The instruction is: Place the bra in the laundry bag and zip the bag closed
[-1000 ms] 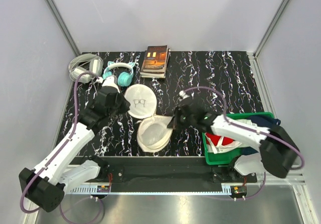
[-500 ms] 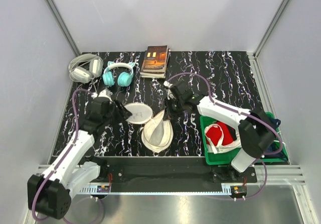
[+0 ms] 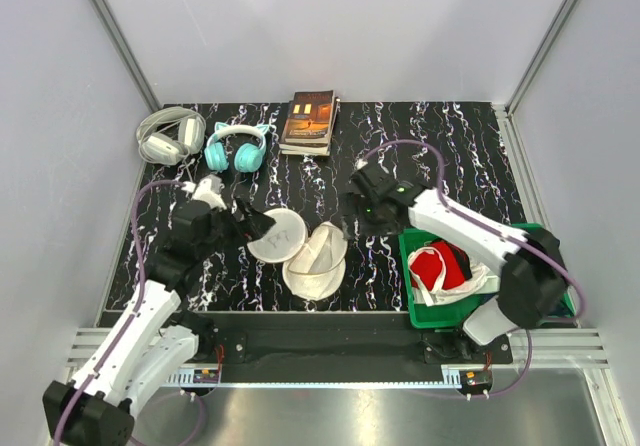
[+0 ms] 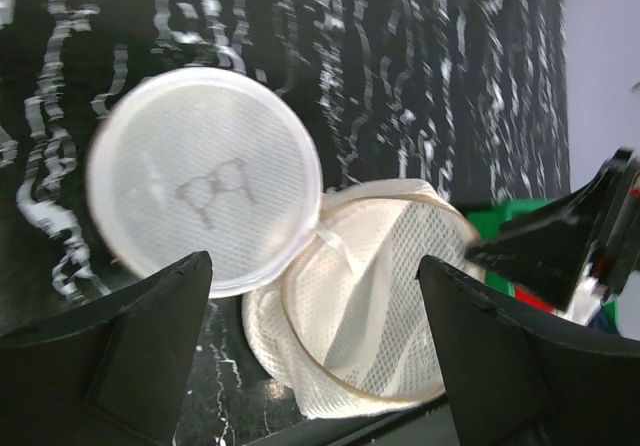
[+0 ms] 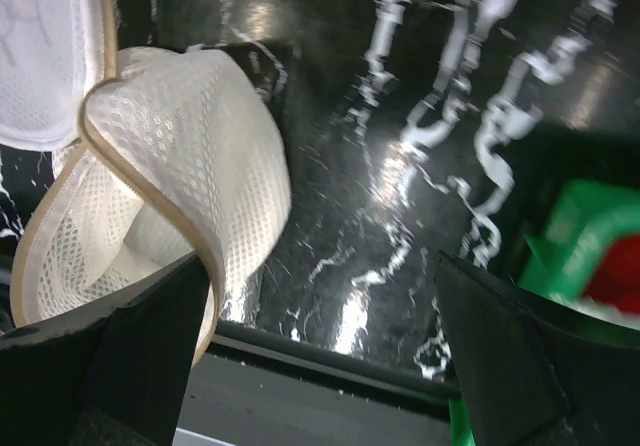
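Jaws wide on both arms, nothing held; the bag is open and the bra is not in it.
Your left gripper (image 4: 315, 266) and right gripper (image 5: 320, 263) flank the laundry bag (image 3: 305, 254), unzipped at frame centre, apparently empty. The bra (image 3: 476, 280) seems to sit in the green bin (image 3: 418, 311), lower right, by a red cloth (image 3: 435, 264). Its cups are hidden and the zip pull is unreadable. Loading and zipping are left.
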`<move>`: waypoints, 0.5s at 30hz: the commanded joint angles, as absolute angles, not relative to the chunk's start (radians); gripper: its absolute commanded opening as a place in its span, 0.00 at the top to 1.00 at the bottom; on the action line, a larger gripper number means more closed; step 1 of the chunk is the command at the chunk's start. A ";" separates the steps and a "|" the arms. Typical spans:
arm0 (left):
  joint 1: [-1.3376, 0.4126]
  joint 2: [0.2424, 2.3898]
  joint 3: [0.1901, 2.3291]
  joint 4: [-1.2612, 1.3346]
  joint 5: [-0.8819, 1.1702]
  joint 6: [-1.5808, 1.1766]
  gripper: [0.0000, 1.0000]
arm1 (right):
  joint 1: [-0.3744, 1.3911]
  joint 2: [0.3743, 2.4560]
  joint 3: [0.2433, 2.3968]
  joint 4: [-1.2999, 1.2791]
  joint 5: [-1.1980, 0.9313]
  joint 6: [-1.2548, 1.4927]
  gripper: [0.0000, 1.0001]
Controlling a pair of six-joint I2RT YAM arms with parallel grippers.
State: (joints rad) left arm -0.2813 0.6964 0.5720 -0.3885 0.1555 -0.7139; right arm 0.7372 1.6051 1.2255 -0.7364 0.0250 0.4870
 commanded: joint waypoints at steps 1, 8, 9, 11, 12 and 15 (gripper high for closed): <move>-0.428 0.739 0.664 -0.201 0.269 -0.626 0.12 | 0.689 1.377 1.165 -0.891 0.215 0.646 0.00; -0.724 0.885 0.778 -0.141 0.193 -0.566 0.14 | 0.526 1.030 0.927 -0.926 0.271 0.854 0.11; -0.736 0.897 0.782 -0.135 0.190 -0.565 0.14 | 0.508 0.996 0.884 -0.934 0.270 0.873 0.16; -0.759 0.931 0.796 -0.120 0.192 -0.563 0.14 | 0.485 0.927 0.845 -0.963 0.256 0.925 0.20; -0.764 0.943 0.798 -0.115 0.198 -0.563 0.14 | 0.468 0.911 0.810 -0.969 0.247 0.942 0.21; -0.782 0.974 0.804 -0.097 0.213 -0.568 0.15 | 0.459 0.858 0.761 -0.991 0.261 1.003 0.24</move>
